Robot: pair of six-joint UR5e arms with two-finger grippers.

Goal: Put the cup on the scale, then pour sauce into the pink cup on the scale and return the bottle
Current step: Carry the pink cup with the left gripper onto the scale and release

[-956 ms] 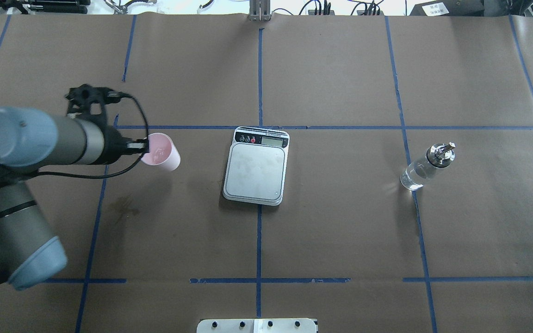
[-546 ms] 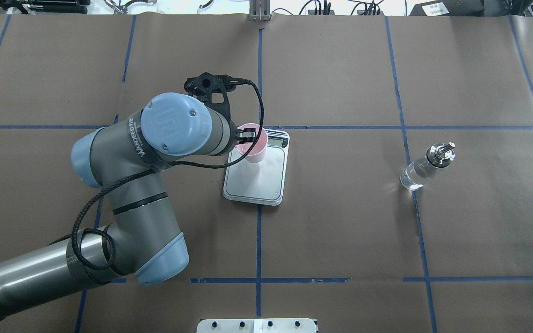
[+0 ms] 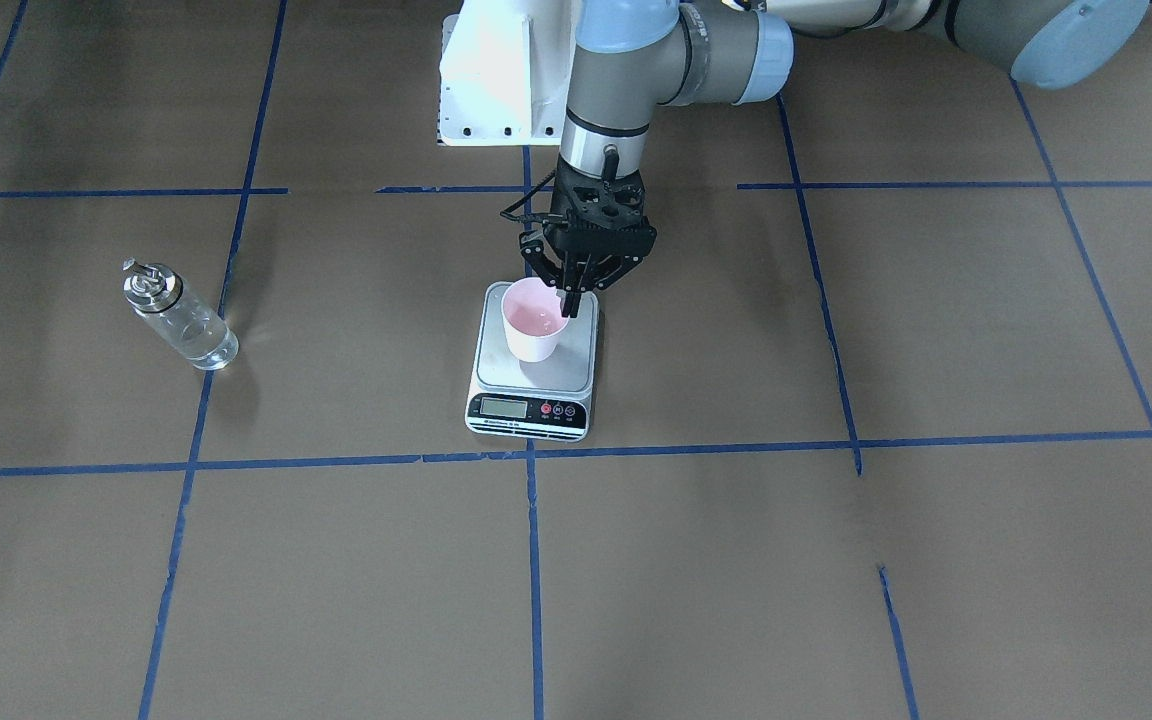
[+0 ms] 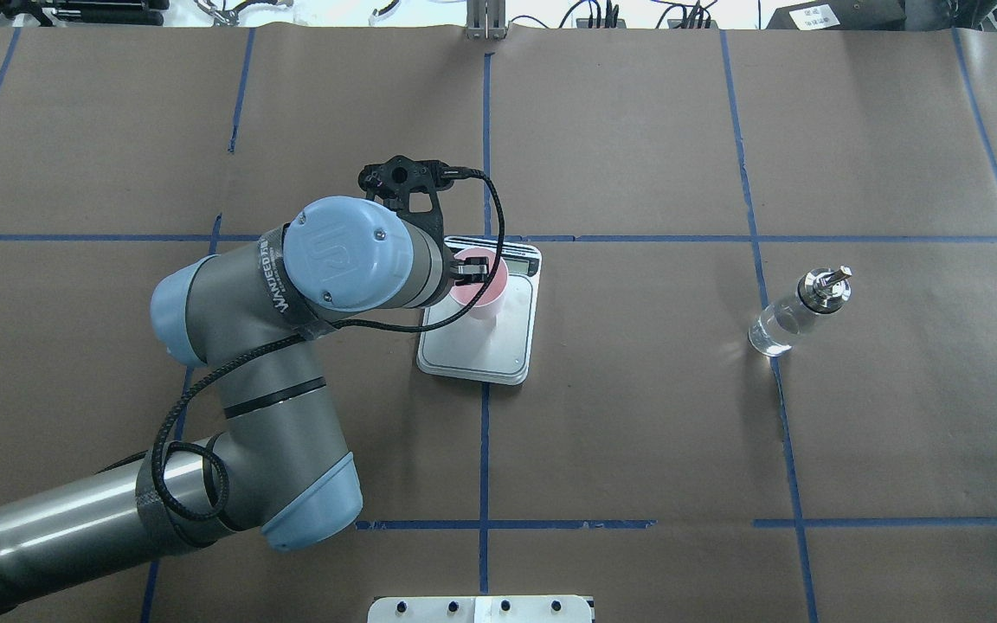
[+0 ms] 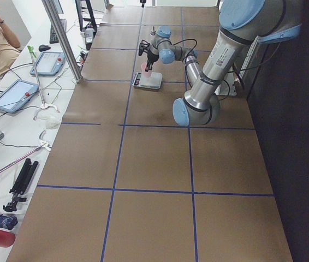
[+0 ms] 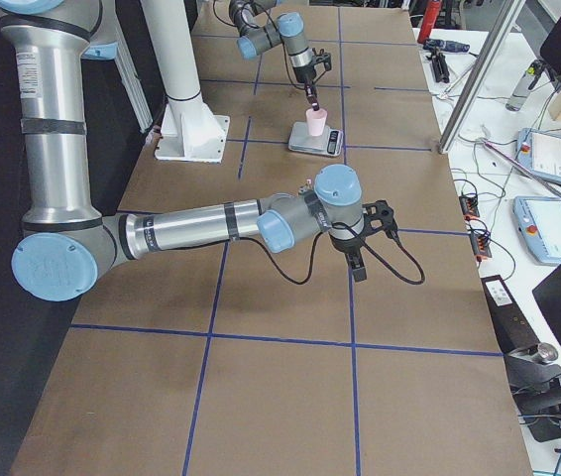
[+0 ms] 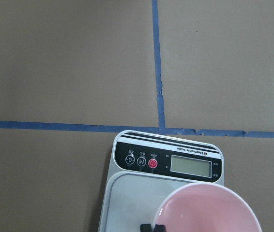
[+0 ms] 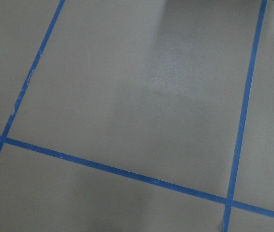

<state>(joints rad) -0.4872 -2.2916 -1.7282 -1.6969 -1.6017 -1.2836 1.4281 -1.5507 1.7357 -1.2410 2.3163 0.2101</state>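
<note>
The left gripper (image 3: pixel 568 303) hangs down over the flat rectangular kitchen scale with a silver steel platform (image 3: pixel 582 345). Its jaws are almost closed and pinch the rim of the small pale pink tapered cup (image 3: pixel 533 325), one finger inside and one outside, at the cup's 9 o'clock in the overhead view. The cup is upright over the platform's 12 o'clock half, near the display strip (image 7: pixel 168 162); whether its bottom touches the steel I cannot tell. The small clear glass bottle with a shiny silver pourer cap (image 4: pixel 797 313) stands on the brown paper table (image 4: pixel 637 433) at 3 o'clock of the scale, well apart, with clear colourless sauce (image 4: pixel 768 336) inside. The right gripper (image 6: pixel 358 266) hangs low over the paper; its jaws I cannot judge.
</note>
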